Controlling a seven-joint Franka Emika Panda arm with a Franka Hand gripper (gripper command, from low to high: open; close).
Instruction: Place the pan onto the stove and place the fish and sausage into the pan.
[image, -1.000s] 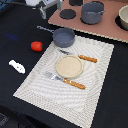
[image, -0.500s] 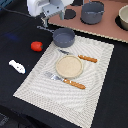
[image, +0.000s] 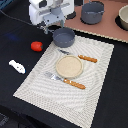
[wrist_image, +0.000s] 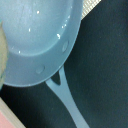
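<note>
The gripper (image: 51, 26) hangs low over the far edge of the pan (image: 64, 36), and in the exterior view its jaws stand wide open and hold nothing. No brand, label or writing can be read in either view.

Taking the striped beige placemat (image: 45, 82) as the landmark: on its middle lies a round tan plate (image: 68, 66), with an orange-handled fork (image: 65, 80) just on the near side of the plate and an orange-handled knife (image: 80, 57) just on the far side. Off the placemat's edge, on the exterior view's left, the white fish (image: 16, 66) lies on the black tabletop (image: 107, 100). Farther along that same side and near the mat's far corner sits the red sausage (image: 36, 46), apart from the fish.

The blue-grey pan rests on the placemat's far corner, mouth up. In the wrist view its pale blue bowl (wrist_image: 35, 40) fills much of the picture and its thin handle (wrist_image: 70, 102) reaches out over the dark tabletop.

Beyond the placemat lies the pinkish-brown stove (image: 100, 31), with a deeper grey pot (image: 92, 12) on it and a pale bowl (image: 123, 17) at its end on the exterior view's right.
</note>
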